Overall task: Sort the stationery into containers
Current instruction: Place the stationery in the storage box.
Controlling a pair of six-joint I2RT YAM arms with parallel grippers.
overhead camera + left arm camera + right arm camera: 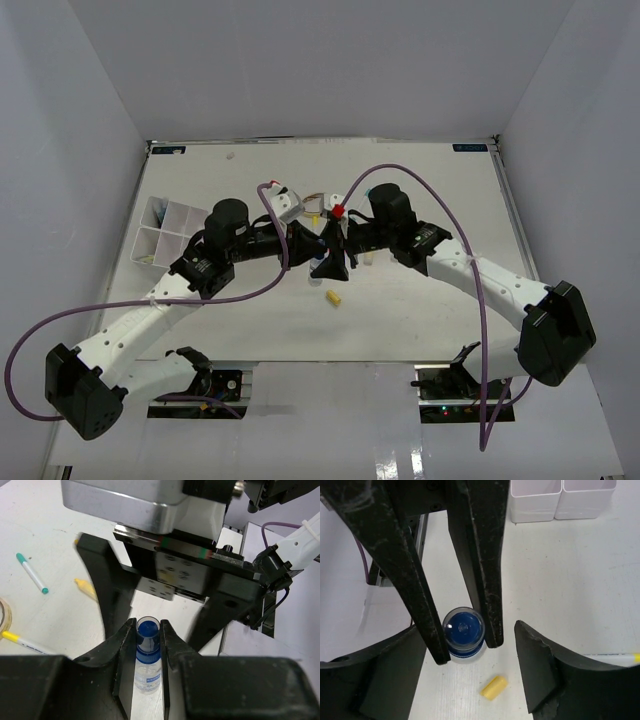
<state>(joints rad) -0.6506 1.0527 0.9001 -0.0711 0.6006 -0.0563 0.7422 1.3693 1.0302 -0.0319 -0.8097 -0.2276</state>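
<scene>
- Starting at the far left, the white divided tray [165,215] is sitting near the table's [440,190] left edge, well apart from the action. I cannot tell what is lying in its compartments.
- Moving in, the left gripper [148,647] is squeezing narrow on the small clear bottle [147,655]. Its two fingers are pressing either side of the blue cap and neck.
- The bottle is hanging mid-table between the two arms, above the surface. In the right wrist view its blue cap [463,629] is facing that camera.
- It is looking light and rigid to me, but smooth plastic, so likely slippery. The ribbed cap is the sensible place to pinch, and that is where the left fingers are sitting.
- The clear body below would be the spare spot for a second grip, though it is round and could twist out.
- Next along, the right gripper [467,645] is standing wide, with a jaw out on each side of the bottle. Neither is touching it, so it is carrying nothing.
- A yellow eraser piece [494,687] is lying on the table just below the bottle, waiting.
- The left wrist view is showing loose stock on the table: a teal-capped pen [31,572], a yellow-tipped pen [25,642] and the edge of the tape ring [4,617].
- The tray lies over on the left arm's side, so that arm is looking best placed to deliver.
</scene>
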